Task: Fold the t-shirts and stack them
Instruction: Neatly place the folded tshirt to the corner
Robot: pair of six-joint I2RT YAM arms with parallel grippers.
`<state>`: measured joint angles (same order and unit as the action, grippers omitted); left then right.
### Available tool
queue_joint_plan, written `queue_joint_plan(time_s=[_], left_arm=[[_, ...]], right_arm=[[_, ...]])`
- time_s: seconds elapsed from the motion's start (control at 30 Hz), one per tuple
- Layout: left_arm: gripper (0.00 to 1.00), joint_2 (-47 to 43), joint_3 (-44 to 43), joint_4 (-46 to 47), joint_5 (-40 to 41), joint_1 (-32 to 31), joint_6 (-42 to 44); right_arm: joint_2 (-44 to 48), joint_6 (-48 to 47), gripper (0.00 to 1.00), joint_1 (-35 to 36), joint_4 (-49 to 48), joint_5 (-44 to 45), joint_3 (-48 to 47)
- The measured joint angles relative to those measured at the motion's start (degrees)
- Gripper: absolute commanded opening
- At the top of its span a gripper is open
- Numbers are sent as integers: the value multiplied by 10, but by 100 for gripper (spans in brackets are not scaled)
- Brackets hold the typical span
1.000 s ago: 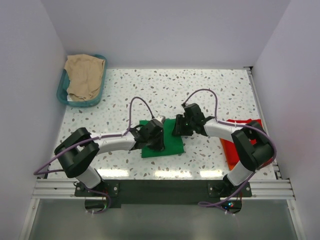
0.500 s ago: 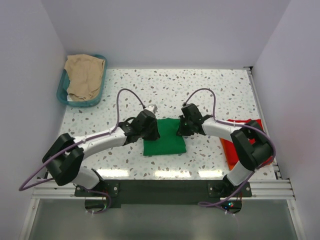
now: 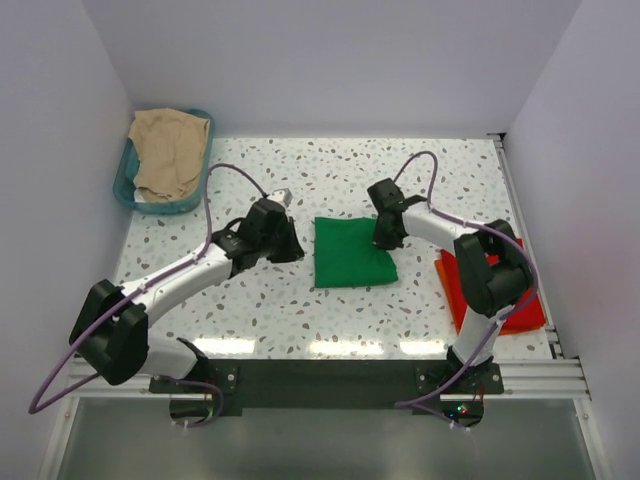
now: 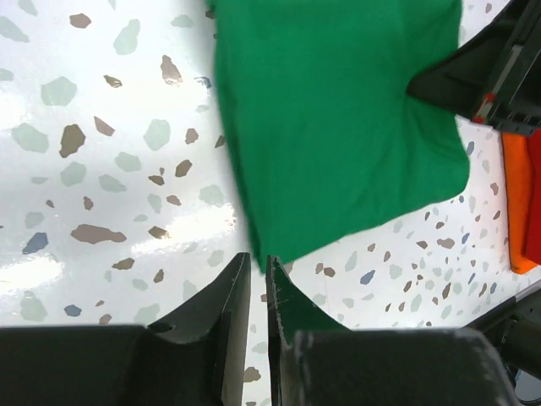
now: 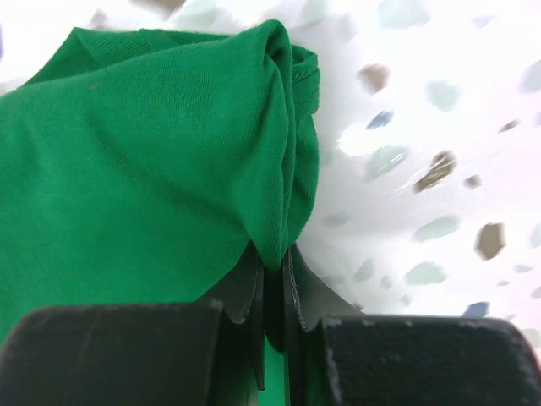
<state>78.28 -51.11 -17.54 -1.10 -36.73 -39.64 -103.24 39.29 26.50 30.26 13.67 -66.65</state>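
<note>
Lying flat at the middle of the speckled terrazzo table [image 3: 250,180], the folded green t-shirt [image 3: 350,258] is nearly square, its slightly longer side running left to right. The right gripper [image 5: 272,262] pinches its bunched right edge. The left gripper [image 4: 258,264] sits just left of the shirt, jaws a narrow slit apart and empty. A red-orange t-shirt [image 3: 450,295] lies at the table's right edge. Pale walls [image 3: 330,60] enclose the table.

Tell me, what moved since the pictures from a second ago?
The right gripper closed on the green shirt at its right edge and pulled it to the right and toward the back of the table. The left gripper slid off the shirt, away to the left. The red shirt, the basket and the tan cloth in it stayed put.
</note>
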Motion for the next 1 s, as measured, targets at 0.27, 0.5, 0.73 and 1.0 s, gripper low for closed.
queue_joint_plan(time_s=[0.27,0.5,0.73,1.0], left_arm=[[18,-13,-10,-17,-28,25,19],[18,-18,-16,-17,-51,31,33],[18,-19,-16,-14,-77,36,40],[18,-18,-16,-3,-101,41,44]], right_arm=[[-53,13,0,-83,58,26,-89],[-129,21,0,-107,122,71,-195],[-189,38,0,-155,191,99,-291],[-194,83,0,-240,275,129,-365]])
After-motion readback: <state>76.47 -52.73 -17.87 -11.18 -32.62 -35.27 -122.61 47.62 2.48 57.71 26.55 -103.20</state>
